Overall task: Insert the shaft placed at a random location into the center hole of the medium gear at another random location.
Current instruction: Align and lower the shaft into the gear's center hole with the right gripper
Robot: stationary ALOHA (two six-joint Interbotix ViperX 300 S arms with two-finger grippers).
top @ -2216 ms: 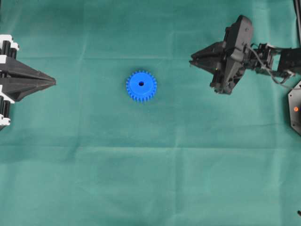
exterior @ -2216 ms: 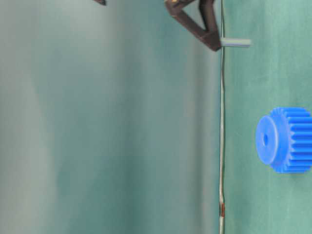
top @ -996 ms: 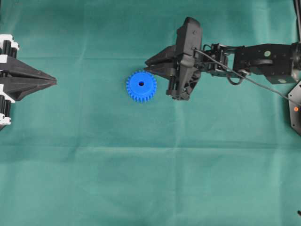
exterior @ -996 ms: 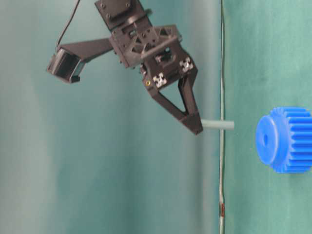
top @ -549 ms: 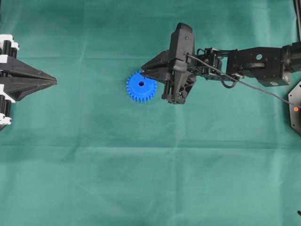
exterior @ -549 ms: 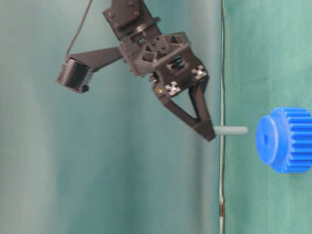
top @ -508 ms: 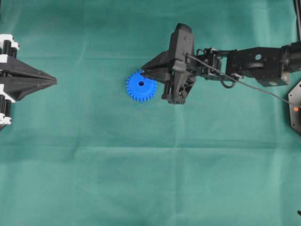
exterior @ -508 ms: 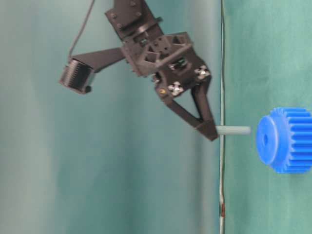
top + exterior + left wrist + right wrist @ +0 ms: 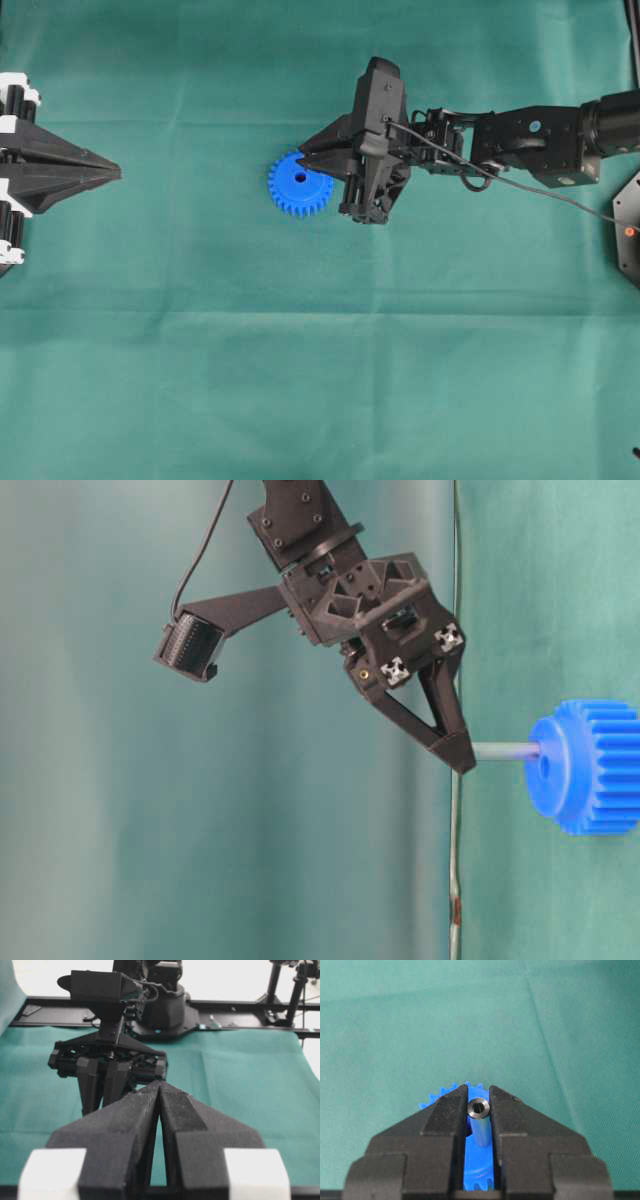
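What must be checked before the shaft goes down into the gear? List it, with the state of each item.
1. Grip: ok. The right hand is shut on the shaft.
2. Shaft square to the medium gear: ok in the table-level view.
3. Tip on the center hole: not ok. The tip appears to meet the hub just beside the hole.
4. Tip touching the hub: cannot tell.
5. Gear flat on the green cloth: ok.
6. Left hand clear: ok. It is shut and well away from the gear.
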